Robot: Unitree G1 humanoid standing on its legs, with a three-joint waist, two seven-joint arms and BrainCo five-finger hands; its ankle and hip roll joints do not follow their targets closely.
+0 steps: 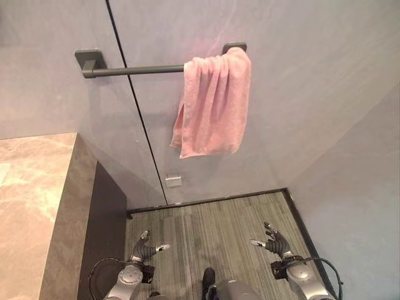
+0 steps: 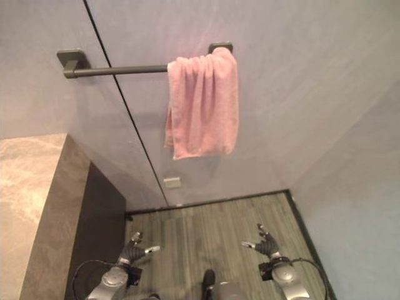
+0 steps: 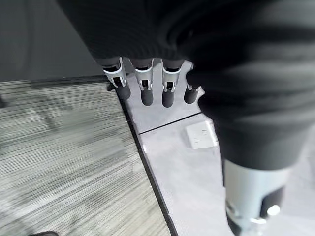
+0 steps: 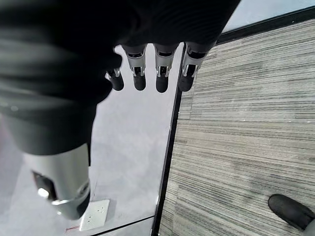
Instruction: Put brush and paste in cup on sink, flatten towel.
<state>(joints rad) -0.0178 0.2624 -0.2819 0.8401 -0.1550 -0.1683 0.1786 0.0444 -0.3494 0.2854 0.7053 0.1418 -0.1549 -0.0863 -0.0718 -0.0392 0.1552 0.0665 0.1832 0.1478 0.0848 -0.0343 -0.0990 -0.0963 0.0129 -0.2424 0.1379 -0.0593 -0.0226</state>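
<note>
Left eye view is showing you the pink towel (image 1: 212, 106) hanging bunched at the right end of the wall rail (image 1: 134, 70), well above both hands. Judging by its folds, it is looking soft, light and limp, so you are best pinching its lower corners or side hems and drawing it leftward along the bare rail. Left robot hand (image 1: 145, 249) and right robot hand (image 1: 273, 239) are hovering low over the floor (image 1: 212, 228), fingers relaxed and holding nothing. Beside the left arm, the worktop (image 1: 31, 206) edge is crowding you
</note>
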